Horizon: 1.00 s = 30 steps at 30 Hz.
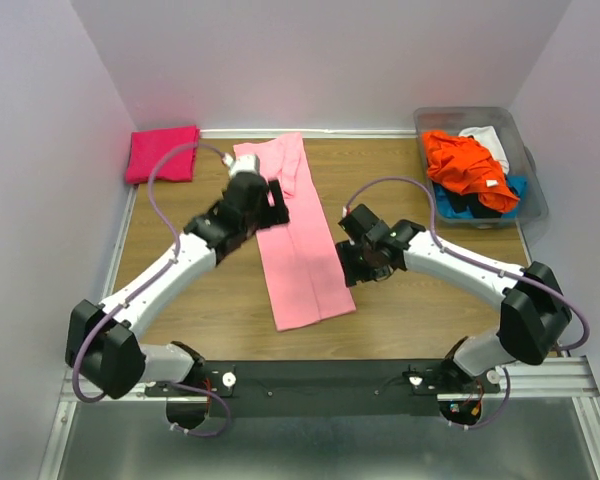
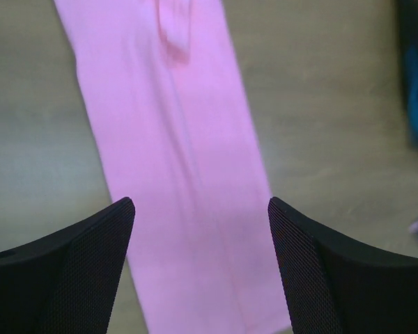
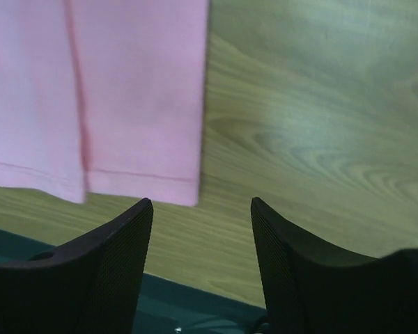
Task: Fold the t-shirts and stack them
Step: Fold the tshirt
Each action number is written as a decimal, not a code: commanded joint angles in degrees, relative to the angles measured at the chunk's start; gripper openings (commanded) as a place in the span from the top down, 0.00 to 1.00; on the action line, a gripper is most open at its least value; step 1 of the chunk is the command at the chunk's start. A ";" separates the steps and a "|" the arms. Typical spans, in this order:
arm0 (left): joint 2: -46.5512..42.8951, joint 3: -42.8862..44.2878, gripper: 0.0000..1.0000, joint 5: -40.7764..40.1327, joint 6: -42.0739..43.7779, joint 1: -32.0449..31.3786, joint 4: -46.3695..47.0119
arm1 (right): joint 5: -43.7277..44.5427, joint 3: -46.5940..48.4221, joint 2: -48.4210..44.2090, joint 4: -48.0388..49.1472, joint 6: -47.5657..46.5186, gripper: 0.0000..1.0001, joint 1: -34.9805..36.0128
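A light pink t-shirt [image 1: 300,262] lies on the wooden table as a long narrow strip, folded lengthwise, running from the back wall toward the front. My left gripper [image 1: 276,208] hovers over the strip's left edge near its far half, open, with only pink cloth [image 2: 181,139] below the fingers. My right gripper [image 1: 348,262] stands at the strip's right edge near the hem [image 3: 132,90], open and empty. A folded magenta t-shirt [image 1: 163,153] rests in the back left corner.
A clear plastic bin [image 1: 536,200] at the back right holds an orange shirt [image 1: 465,165] with white, blue and black cloth under and beside it. Bare wooden table [image 1: 430,300] lies right of the strip. White walls close the back and sides.
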 commanded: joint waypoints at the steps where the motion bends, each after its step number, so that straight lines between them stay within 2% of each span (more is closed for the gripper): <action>1: -4.54 -13.07 0.16 -1.19 -9.48 -6.11 -11.35 | -0.39 -5.35 -2.58 0.12 2.84 0.36 -0.06; 6: -14.22 -23.03 0.20 3.30 -23.08 -14.71 -14.35 | -6.28 -11.68 -3.55 4.43 4.69 0.46 -0.06; 13: -15.13 -28.84 0.23 5.68 -33.12 -23.07 -16.64 | -10.23 -14.85 -2.42 9.00 4.87 0.49 -0.15; 21: -12.58 -30.86 0.28 5.77 -36.83 -25.37 -17.09 | -11.21 -13.89 -1.18 10.85 5.31 0.50 -0.15; 30: -8.63 -30.95 0.29 5.86 -35.86 -25.37 -15.06 | -9.36 -16.70 2.69 13.66 4.87 0.50 -0.15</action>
